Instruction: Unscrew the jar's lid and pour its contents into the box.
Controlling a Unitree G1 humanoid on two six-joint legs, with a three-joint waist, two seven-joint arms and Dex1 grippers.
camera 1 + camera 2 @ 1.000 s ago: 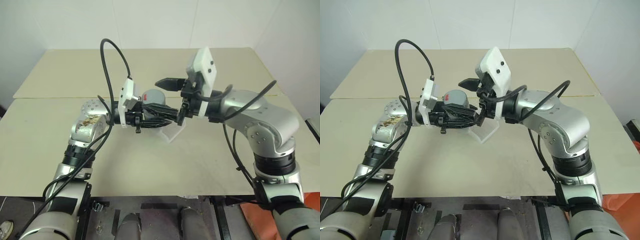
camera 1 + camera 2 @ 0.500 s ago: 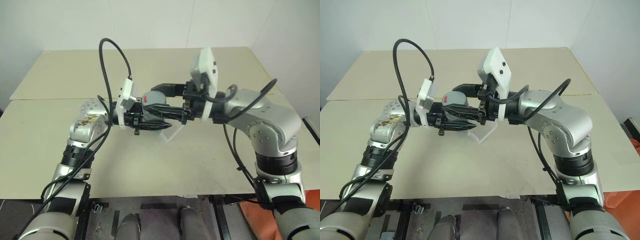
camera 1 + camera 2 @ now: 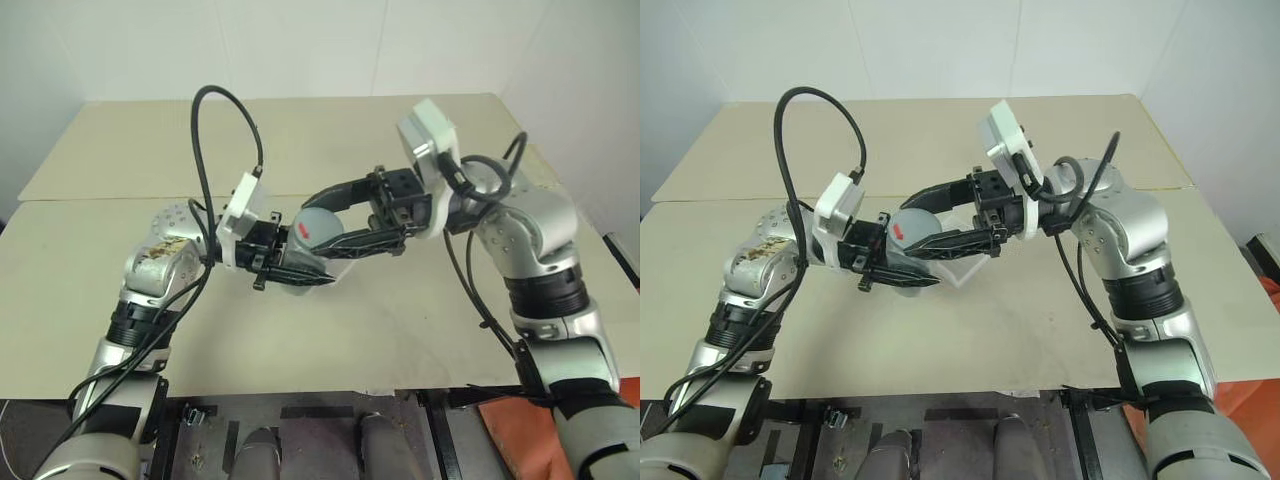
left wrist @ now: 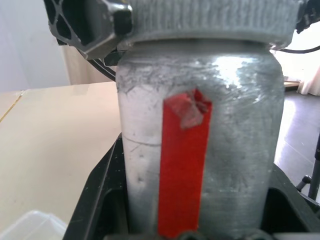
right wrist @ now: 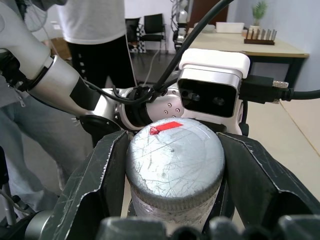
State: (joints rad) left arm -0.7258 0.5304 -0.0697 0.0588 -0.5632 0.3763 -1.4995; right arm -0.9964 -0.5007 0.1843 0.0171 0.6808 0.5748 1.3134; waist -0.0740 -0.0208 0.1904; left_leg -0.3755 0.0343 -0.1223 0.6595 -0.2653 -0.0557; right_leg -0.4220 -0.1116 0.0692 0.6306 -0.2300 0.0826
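Jar (image 3: 312, 235) held roughly upright above table (image 3: 420, 310), clamped in left gripper (image 3: 296, 262). Right gripper (image 3: 340, 215) closed on lid (image 5: 174, 161), fingers (image 5: 95, 185) either side. Box (image 4: 31, 228) on table just under jar. Person (image 5: 95, 30) beyond.

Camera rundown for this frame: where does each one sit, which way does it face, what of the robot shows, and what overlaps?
Left eye: head, looking forward and down over the beige table; both arms meet at the grey cylindrical jar.
Right eye: same head, same scene.
Left wrist: along the left gripper at the jar's side and red tape strip; clear plastic box at one corner.
Right wrist: along the right gripper, facing the grey round lid end-on; the left arm and a person behind.
Shared: jar and lid appear everywhere.
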